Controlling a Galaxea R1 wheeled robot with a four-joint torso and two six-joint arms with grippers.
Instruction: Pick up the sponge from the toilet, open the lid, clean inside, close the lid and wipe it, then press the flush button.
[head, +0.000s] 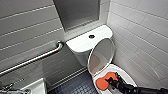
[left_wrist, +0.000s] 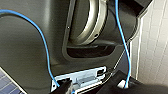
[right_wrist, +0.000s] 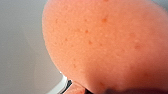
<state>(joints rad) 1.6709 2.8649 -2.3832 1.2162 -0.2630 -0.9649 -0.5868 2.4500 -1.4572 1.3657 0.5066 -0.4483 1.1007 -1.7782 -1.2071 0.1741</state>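
A tiled bathroom corner seen from above. The toilet (head: 125, 73) sits toward four o'clock in the head view, and its lid (head: 101, 58) stands raised against the tank so the bowl is open to you. Your right gripper (head: 110, 80) reaches in from five o'clock and is clamped on the sponge (head: 103, 82). The sponge is held above the bowl, at six o'clock from the lid. In your right wrist view the sponge's orange pores loom close against white porcelain, which suggests a firm, close hold. The flush button (head: 91, 36) lies untouched on the tank cover (head: 80, 43), at eleven o'clock from the lid. A metal grab bar (head: 37, 58) slants along the wall at nine o'clock. Your left gripper (left_wrist: 95, 87) is open.
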